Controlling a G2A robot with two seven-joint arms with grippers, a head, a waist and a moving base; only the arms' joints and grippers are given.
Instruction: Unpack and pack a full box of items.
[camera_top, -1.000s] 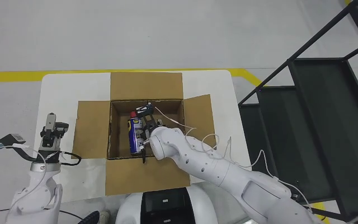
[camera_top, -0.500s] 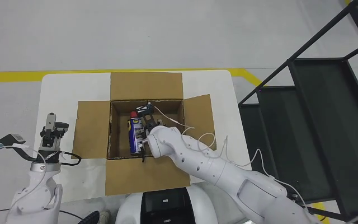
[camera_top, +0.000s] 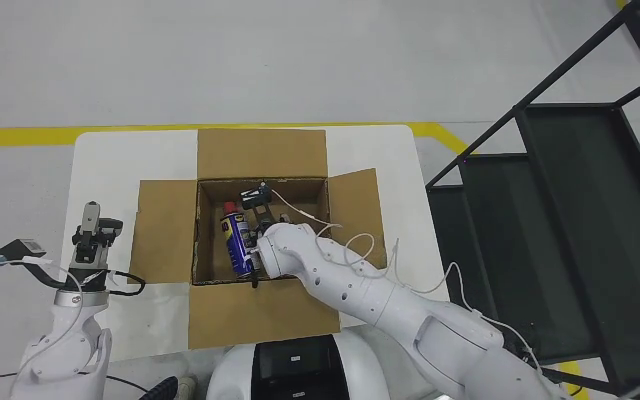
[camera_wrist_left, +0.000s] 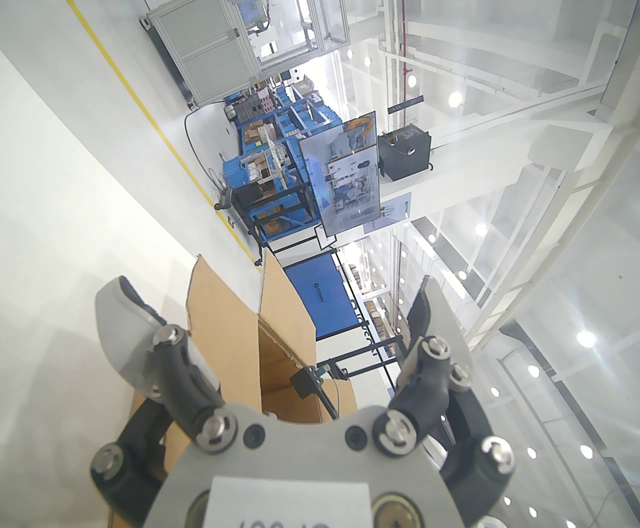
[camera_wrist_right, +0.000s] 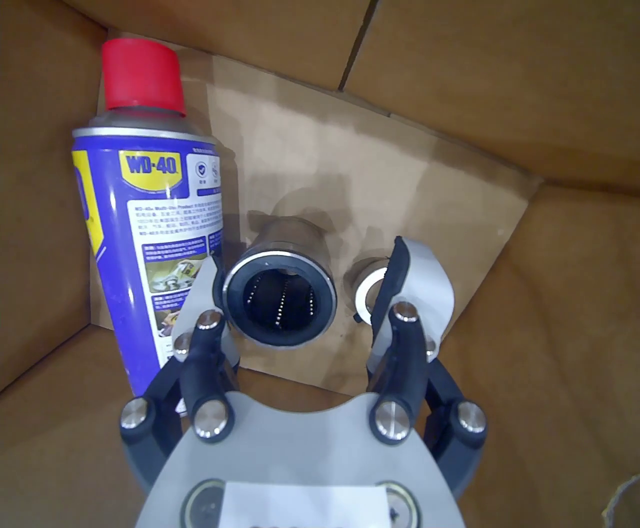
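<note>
**Before the Grip Is Closed**

Since the right tool (camera_wrist_right: 305, 262) is spread inside the box (camera_top: 262, 155) at frame centre, the steel bearing (camera_wrist_right: 280, 295) is bracketed, not yet clamped. The tool should be lowered squarely so the spray can (camera_wrist_right: 145, 210) alongside is not nudged. The left tool (camera_wrist_left: 270, 287) is spread, empty, at lower left.

One open cardboard box (camera_top: 262, 155) stands on one white worktop (camera_top: 110, 160). The box holds three items, one of each kind: one blue spray can (camera_wrist_right: 145, 210) with one red cap, toward 9 o'clock of the box floor in the top view; one large hollow metal cylinder (camera_wrist_right: 280, 300); and one small metal ring (camera_wrist_right: 364, 292).
</note>
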